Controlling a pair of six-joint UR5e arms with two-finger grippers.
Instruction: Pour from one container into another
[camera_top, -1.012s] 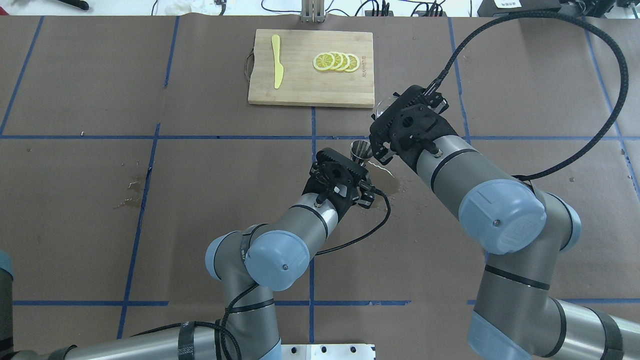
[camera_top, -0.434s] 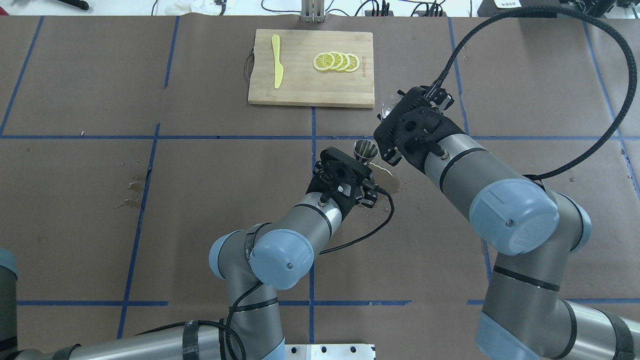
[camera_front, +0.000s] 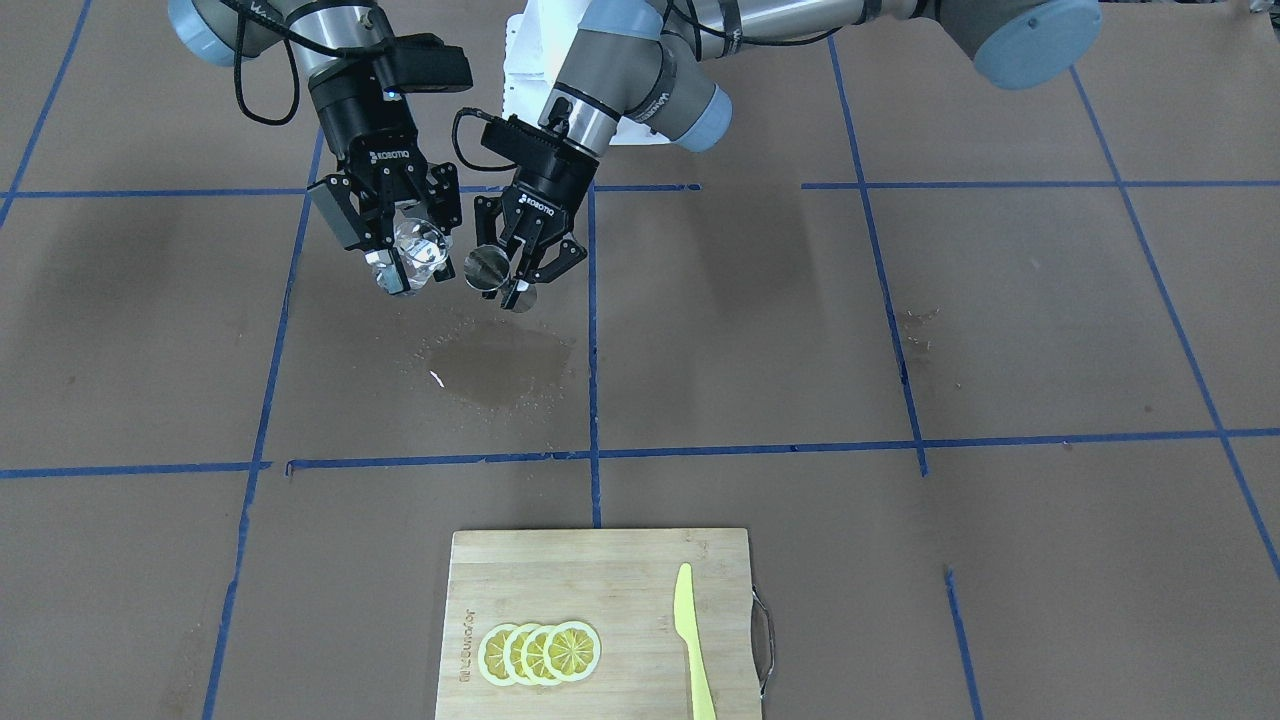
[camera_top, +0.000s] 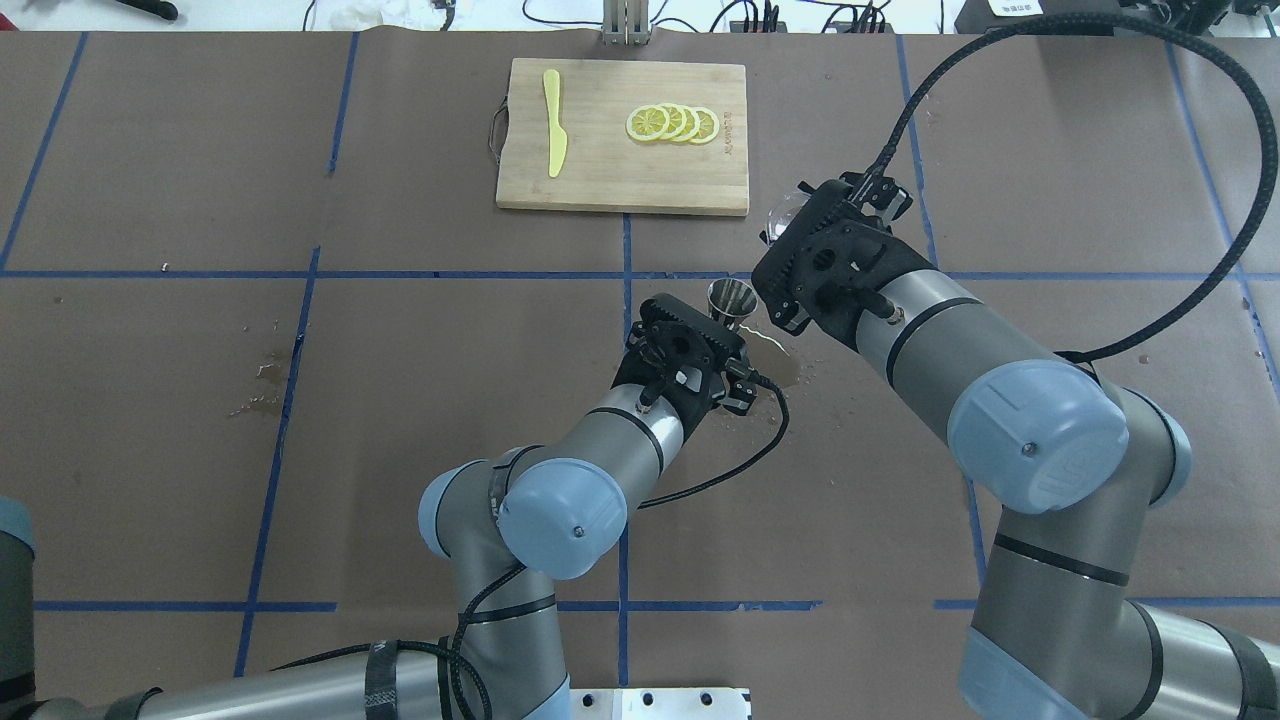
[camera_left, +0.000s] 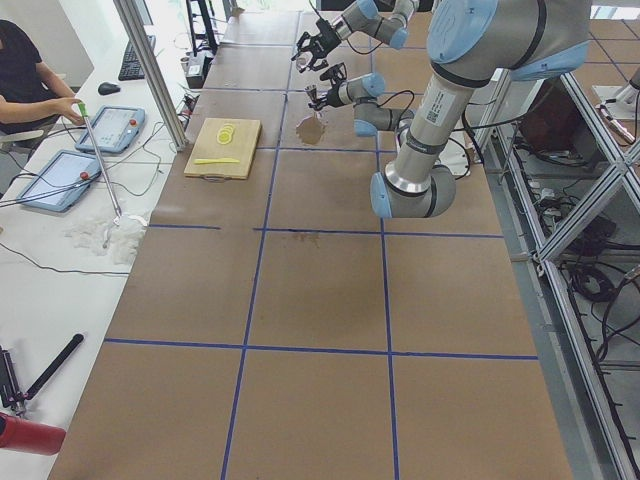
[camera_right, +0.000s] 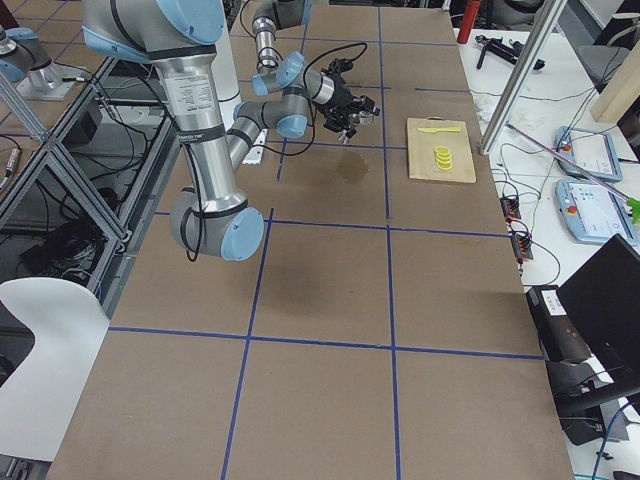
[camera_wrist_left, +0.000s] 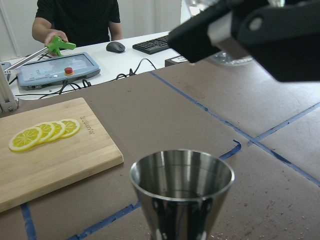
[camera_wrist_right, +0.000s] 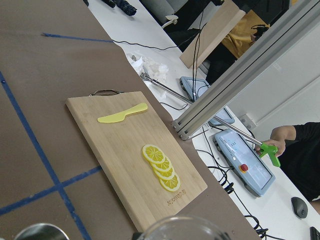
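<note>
Here the right hand (camera_front: 408, 262) is clamped on the small glass cup (camera_front: 422, 250), held just beside the steel jigger (camera_front: 487, 268). The left hand (camera_front: 512, 280) grips the jigger about its middle, above a wet patch (camera_front: 500, 355) on the tabletop (camera_front: 800, 330). Both vessels look light, rigid and slick. The glass is breakable, so its sides want a firm hold.

left arm (camera_top: 620, 440), right arm (camera_top: 930, 325): silver-grey tubes, pale blue joint caps (camera_top: 560, 518), braided black cables (camera_top: 1240, 150); black left gripper (camera_front: 510, 280), right gripper (camera_front: 410, 268), lettered robotiq.
</note>
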